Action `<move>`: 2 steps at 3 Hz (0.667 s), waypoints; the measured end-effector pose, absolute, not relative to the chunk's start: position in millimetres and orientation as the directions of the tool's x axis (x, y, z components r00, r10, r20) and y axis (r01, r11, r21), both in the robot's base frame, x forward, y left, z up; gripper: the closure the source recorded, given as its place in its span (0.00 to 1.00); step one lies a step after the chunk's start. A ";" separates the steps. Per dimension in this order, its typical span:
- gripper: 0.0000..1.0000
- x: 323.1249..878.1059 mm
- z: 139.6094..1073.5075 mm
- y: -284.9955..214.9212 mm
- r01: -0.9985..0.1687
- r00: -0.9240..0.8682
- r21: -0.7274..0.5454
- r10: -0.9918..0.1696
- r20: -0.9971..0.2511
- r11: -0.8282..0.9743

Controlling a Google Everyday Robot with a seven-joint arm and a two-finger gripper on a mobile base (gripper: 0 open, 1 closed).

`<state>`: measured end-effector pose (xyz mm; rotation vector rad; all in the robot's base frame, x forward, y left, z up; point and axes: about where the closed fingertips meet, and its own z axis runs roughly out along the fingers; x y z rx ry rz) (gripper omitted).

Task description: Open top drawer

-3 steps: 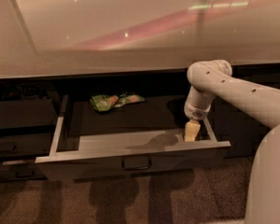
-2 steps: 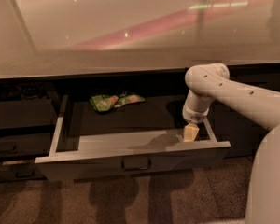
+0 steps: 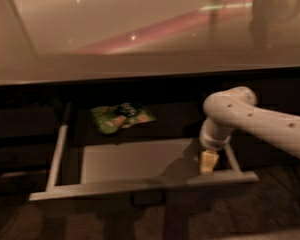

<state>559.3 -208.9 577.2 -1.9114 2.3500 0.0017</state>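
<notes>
The top drawer [image 3: 140, 186] stands pulled far out from under the counter, showing its pale grey floor and light metal side edges. Its small dark loop handle [image 3: 148, 198] sits at the centre of the front. My gripper [image 3: 208, 162] hangs at the end of the white arm, just inside the drawer's front right corner, right of the handle. A green snack bag [image 3: 121, 117] lies at the back of the drawer.
A glossy beige countertop [image 3: 140, 29] overhangs the drawers. Shorter dark drawer fronts [image 3: 20, 144] stand closed on the left. Brown carpet [image 3: 270, 204] lies in front. The white arm [image 3: 260, 124] reaches in from the right.
The gripper has shifted slightly outward with the drawer's front right corner. The drawer has moved further out.
</notes>
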 end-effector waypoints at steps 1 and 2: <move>0.00 537.2 566.6 -218.9 -0.965 -0.224 -0.119 -0.970 -0.097 0.234; 0.00 533.4 569.3 -216.5 -0.965 -0.225 -0.119 -0.970 -0.097 0.236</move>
